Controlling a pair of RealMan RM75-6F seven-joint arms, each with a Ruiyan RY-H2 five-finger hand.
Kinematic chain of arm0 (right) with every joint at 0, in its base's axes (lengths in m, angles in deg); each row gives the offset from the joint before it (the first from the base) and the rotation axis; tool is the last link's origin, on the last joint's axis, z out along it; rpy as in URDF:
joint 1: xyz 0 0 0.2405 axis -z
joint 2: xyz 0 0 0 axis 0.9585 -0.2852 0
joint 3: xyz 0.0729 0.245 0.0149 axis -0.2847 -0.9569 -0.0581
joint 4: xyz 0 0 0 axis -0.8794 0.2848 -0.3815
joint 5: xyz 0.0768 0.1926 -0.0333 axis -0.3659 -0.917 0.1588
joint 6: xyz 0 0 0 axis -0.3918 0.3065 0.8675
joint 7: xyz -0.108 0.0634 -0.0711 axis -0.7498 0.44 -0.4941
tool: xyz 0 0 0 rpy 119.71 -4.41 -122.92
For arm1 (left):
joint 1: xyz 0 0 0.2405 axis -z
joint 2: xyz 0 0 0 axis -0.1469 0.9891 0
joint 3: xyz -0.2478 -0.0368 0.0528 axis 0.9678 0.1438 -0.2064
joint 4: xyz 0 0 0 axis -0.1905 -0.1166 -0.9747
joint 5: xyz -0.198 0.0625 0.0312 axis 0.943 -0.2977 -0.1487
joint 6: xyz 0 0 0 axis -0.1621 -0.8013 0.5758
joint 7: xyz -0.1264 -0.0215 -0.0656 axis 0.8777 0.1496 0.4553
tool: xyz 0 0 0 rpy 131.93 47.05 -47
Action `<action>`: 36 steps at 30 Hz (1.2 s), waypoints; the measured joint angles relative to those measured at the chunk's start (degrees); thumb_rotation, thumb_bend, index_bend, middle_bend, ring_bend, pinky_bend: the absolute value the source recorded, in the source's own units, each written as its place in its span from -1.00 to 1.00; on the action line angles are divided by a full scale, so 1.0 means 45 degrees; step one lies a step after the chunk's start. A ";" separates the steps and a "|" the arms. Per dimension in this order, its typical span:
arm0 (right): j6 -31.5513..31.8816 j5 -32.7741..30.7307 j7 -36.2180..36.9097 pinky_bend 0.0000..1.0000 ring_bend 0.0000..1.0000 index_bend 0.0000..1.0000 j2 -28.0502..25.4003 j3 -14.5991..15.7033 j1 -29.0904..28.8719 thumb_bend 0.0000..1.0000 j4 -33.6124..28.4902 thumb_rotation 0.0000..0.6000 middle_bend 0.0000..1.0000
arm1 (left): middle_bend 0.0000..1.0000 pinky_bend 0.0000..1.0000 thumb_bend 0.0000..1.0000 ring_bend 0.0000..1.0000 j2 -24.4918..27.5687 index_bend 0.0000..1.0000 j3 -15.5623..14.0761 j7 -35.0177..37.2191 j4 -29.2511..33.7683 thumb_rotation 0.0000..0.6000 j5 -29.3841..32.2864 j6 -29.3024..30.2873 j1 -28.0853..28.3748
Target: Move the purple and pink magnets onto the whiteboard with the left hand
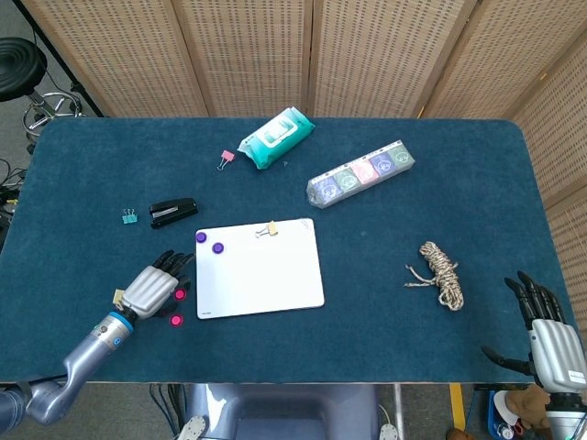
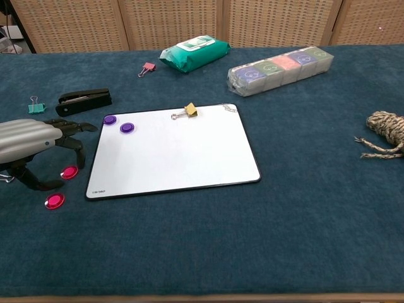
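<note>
The whiteboard (image 1: pixel 266 275) (image 2: pixel 177 151) lies flat at the table's middle. Two purple magnets (image 1: pixel 218 247) (image 2: pixel 127 127) sit on its far left corner. Two pink magnets lie on the cloth left of the board: one (image 1: pixel 180 294) (image 2: pixel 69 172) directly under my left hand's fingertips, the other (image 1: pixel 174 320) (image 2: pixel 54 201) nearer the front edge. My left hand (image 1: pixel 151 286) (image 2: pixel 35 140) hovers over the first pink magnet, fingers apart and arched down, holding nothing. My right hand (image 1: pixel 548 341) rests open at the front right corner, out of the chest view.
A black stapler (image 1: pixel 172 212) and a teal binder clip (image 1: pixel 129 216) lie behind my left hand. A gold binder clip (image 1: pixel 268 229) sits on the board's far edge. A wipes pack (image 1: pixel 276 137), a pink clip (image 1: pixel 226 159), a box row (image 1: pixel 360 173) and a rope coil (image 1: pixel 441 272) lie farther off.
</note>
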 measured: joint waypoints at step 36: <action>-0.0037 -0.0011 0.0102 -1.00 -1.00 -0.83 -0.0046 0.0004 -0.0009 -1.00 -0.0020 1.00 -1.00 | -1.00 -1.00 -0.33 -1.00 0.0303 0.13 0.0693 -0.0506 0.0723 1.00 0.0319 -0.0047 0.0159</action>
